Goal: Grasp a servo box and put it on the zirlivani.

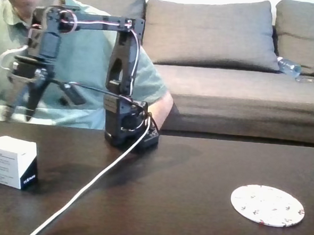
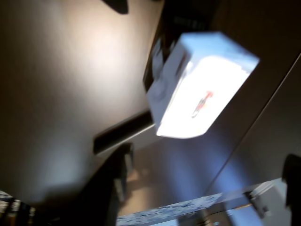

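The servo box [image 1: 10, 162], a small white cube with one dark side, sits on the dark table at the near left. In the wrist view the servo box [image 2: 202, 84] is a blurred white block below the camera. My gripper [image 1: 18, 113] hangs in the air above and a little behind the box, fingers pointing down and spread open, holding nothing. In the wrist view the gripper [image 2: 207, 165] has one dark finger at each side, with the box beyond the gap. The zirlivani [image 1: 267, 205], a flat round white speckled disc, lies at the near right, far from the box.
A white cable [image 1: 89, 185] runs from the arm's base [image 1: 129, 132] diagonally toward the table's front edge. A person in a green shirt [image 1: 86, 54] sits right behind the arm. A grey sofa [image 1: 229, 63] with a bottle [image 1: 289, 66] stands behind.
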